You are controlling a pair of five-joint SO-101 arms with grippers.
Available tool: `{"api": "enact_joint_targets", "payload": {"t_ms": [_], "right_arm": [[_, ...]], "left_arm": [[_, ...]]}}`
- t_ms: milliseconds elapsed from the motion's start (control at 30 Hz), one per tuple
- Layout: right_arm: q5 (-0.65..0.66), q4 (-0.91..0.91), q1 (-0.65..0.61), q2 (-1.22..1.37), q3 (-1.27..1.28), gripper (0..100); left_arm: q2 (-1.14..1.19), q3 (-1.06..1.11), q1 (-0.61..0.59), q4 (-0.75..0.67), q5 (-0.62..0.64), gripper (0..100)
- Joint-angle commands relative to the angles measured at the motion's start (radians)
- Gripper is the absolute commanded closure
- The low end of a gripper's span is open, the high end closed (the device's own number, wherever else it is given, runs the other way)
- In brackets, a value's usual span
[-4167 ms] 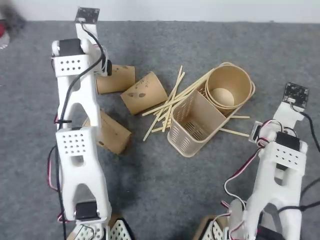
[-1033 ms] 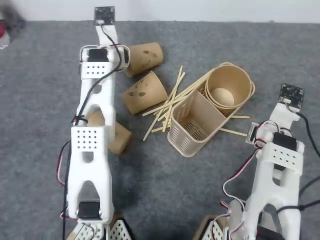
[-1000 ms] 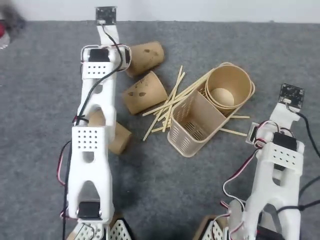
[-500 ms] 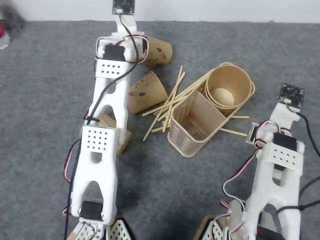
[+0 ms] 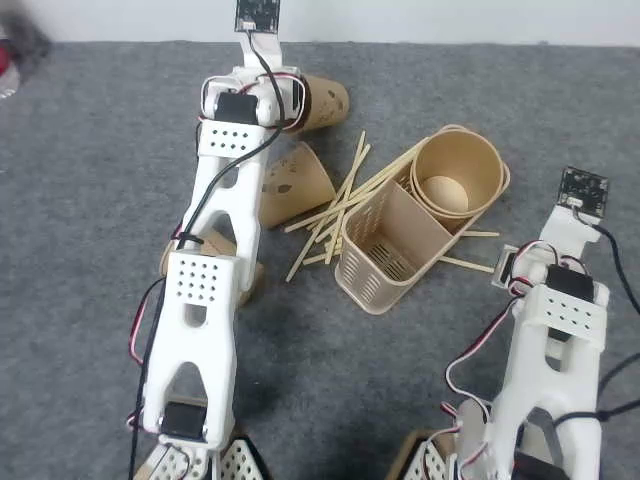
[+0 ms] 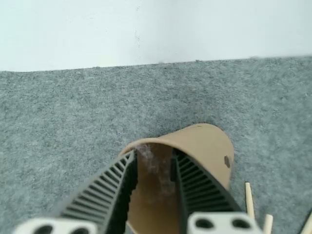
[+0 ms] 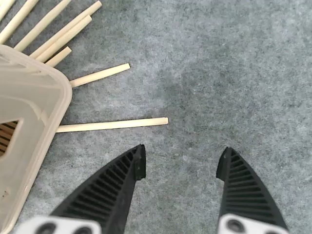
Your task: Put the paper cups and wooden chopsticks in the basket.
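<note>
Carpet (image 5: 100,200), grey, meets white wall (image 6: 146,29); left claw (image 6: 154,155) part open at a paper cup's mouth, right claw (image 7: 183,151) wide.

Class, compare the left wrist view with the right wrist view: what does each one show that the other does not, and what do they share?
Left wrist view: the left pincer part open at the rim of a paper cup, with a white wall behind. Right wrist view: the open right pincer above bare carpet, beside the basket corner. Both: grey carpet with wooden chopsticks lying on it.
</note>
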Motion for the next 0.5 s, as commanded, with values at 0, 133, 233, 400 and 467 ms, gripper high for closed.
{"api": "enact_joint_targets", "payload": {"t_ms": [0, 133, 233, 400, 467], "right_arm": [[-0.005, -0.019, -0.008, -0.033, -0.006, 75.7], [-0.005, -0.019, -0.008, -0.033, -0.006, 75.7], [-0.005, -0.019, -0.008, -0.033, -0.006, 75.7], [-0.005, -0.019, -0.008, -0.033, -0.006, 75.7], [-0.005, -0.019, -0.008, -0.033, -0.006, 75.7]], "left_arm": [[-0.057, -0.067, -0.005, 0.034, 0.009, 88], [-0.058, -0.071, -0.032, 0.052, 0.009, 88], [-0.066, -0.073, -0.054, 0.101, 0.009, 88], [-0.057, -0.173, -0.072, 0.25, 0.009, 88], [-0.057, -0.2, -0.075, 0.292, 0.009, 88]]}}
